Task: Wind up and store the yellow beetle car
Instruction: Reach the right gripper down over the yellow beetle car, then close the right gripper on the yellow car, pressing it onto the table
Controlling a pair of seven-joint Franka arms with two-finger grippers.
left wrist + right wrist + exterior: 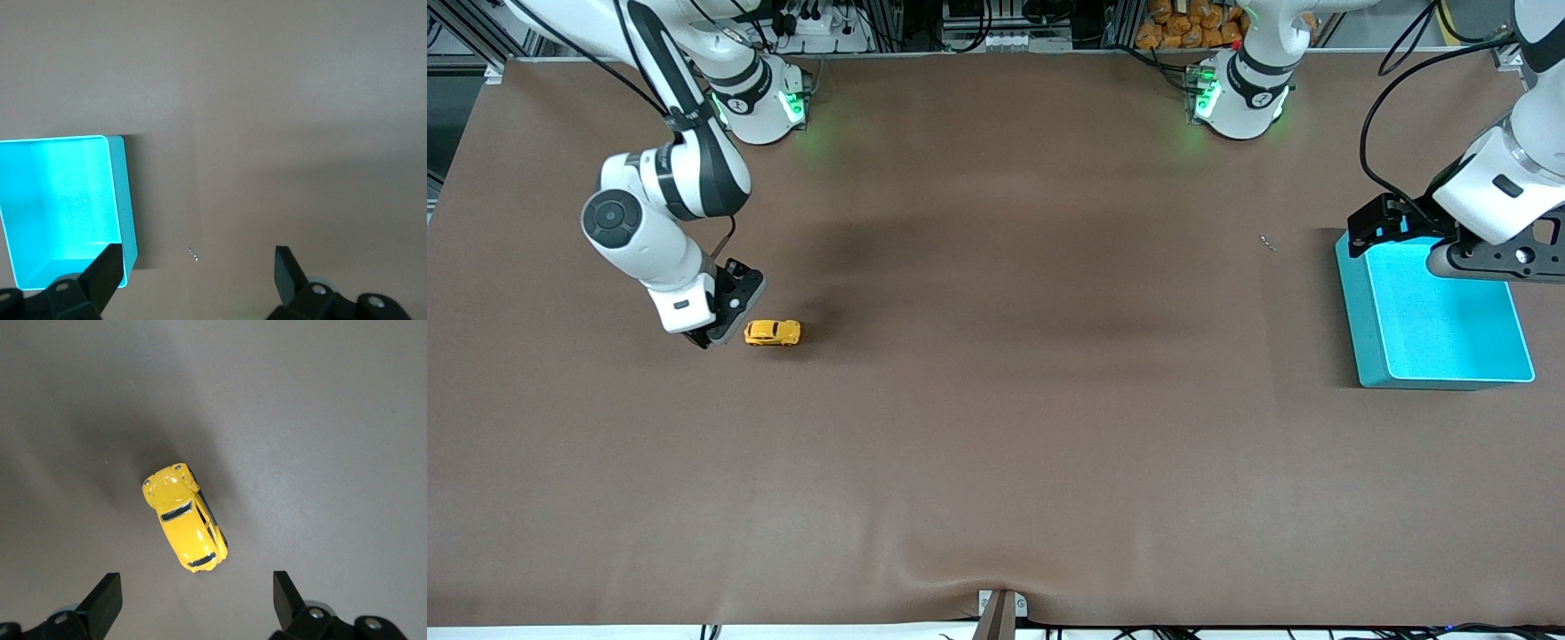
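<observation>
While left claw (193, 267) hangs spread by teal bin (1369, 356), right claw (193, 593) spread, low beside yellow beetle car (773, 332).

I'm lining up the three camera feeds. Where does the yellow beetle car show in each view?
Front view: yellow beetle car on the brown table, toward the right arm's end, beside the open right gripper.
Right wrist view: car mid-picture, just ahead of the fingers.
Left wrist view: not in it.
Shared landmark: the right gripper's fingers.
</observation>
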